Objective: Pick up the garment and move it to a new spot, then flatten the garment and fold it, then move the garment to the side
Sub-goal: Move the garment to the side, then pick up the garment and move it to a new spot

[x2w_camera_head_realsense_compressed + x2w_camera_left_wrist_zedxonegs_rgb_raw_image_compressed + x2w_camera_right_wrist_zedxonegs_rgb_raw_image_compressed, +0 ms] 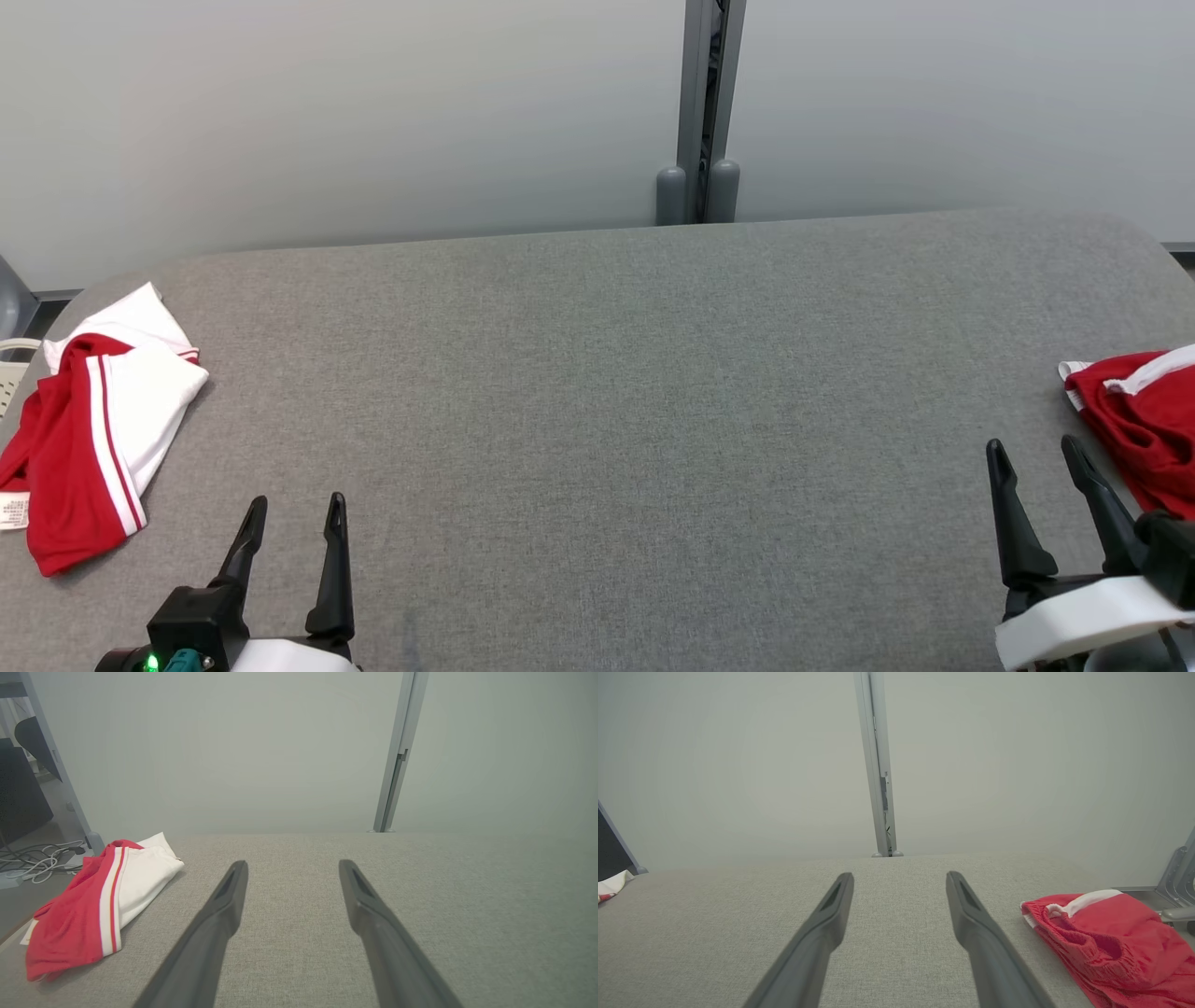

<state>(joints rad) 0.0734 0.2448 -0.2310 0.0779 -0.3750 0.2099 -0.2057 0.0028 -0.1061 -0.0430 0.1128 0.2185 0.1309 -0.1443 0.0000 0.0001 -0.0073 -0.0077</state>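
Note:
A crumpled red garment with white trim (1134,415) lies at the right edge of the grey table, also seen in the right wrist view (1106,942). My right gripper (1034,450) stands open just left of it, nothing between its fingers (831,905). A second garment, red and white with stripes (93,429), lies folded at the table's left edge, and appears in the left wrist view (98,900). My left gripper (296,504) is open near the front edge, right of that garment, fingers (229,896) empty.
The grey fabric-covered table (607,401) spreads wide between both garments. A pale wall with a grey vertical post (702,112) stands behind the table. Cables (32,863) lie on the floor beyond the left edge.

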